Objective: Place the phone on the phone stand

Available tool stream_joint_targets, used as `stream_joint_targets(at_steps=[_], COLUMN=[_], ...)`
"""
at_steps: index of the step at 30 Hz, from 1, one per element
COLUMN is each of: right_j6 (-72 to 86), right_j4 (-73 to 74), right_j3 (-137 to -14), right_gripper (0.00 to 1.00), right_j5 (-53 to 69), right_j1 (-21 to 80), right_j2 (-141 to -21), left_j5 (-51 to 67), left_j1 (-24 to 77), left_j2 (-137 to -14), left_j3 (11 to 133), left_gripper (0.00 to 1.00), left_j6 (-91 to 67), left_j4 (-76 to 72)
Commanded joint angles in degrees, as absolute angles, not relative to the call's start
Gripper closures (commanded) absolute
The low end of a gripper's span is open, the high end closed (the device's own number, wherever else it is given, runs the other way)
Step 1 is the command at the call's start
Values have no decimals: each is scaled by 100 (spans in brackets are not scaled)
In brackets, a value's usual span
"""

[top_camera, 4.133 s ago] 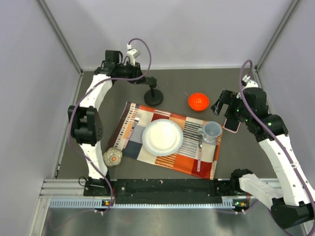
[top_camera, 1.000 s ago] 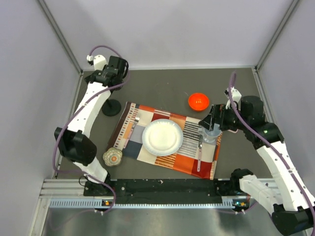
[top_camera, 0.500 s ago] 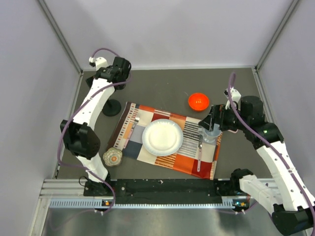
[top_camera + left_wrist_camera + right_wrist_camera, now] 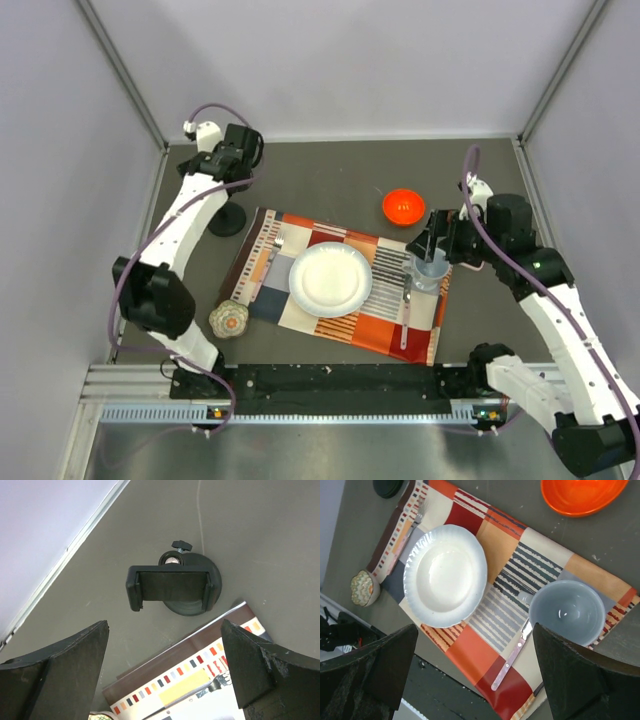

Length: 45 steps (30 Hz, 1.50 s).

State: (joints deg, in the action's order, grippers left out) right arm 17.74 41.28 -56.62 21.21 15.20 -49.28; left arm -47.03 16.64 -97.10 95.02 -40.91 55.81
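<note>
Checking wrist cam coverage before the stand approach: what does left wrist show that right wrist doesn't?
Left wrist only: the phone stand from above, its clamp empty. Right wrist only: white plate, grey mug, orange bowl, small patterned bowl. Both: the patterned placemat; the stand's base just shows at the right wrist view's top edge. Neither shows the phone.

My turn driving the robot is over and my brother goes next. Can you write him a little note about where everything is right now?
Left gripper: open, empty, above the phone stand.
Right gripper: open, empty, above the placemat, near the mug.
Phone: just right of the mug, mostly hidden under the right gripper in the top view.
Done: phone stand moved to the left of the placemat; the stand's clamp is empty.
Left: grasp the phone and set it in the stand.
</note>
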Motion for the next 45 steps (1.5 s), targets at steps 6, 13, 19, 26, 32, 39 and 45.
stream_joint_targets(at_steps=[6, 13, 19, 26, 32, 39, 45], right_j6=[2127, 2153, 2048, 1846, 1776, 1740, 1740], right_j4=[3841, 3692, 3647, 3665, 3647, 3612, 3577], right_j3=[-5959, -5906, -5792, -5722, -5730, -5748, -5748], right_gripper=[1, 1, 1, 1, 1, 1, 1], right_j5=[1476, 1485, 1643, 1714, 1723, 1705, 1731], right_j1=[1485, 1485, 1477, 1485, 1485, 1485, 1485], right_j2=[-5361, -5309, -5186, -5115, -5212, -5309, -5344], left_j5=[-4218, -4684, -4535, -4851, -4966, -4790, -4737], left_j1=[1600, 1564, 1556, 1556, 1486, 1371, 1371], left_j2=[-8410, -9544, -9580, -9642, -9765, -9782, -9616], left_j3=[8814, 9853, 9422, 9308, 9316, 9246, 8939], left_gripper=[1, 1, 1, 1, 1, 1, 11], left_j6=[-2758, -3542, -3410, -3621, -3630, -3507, -3217], left_j4=[4103, 5361, 4966, 5107, 5133, 4905, 4518])
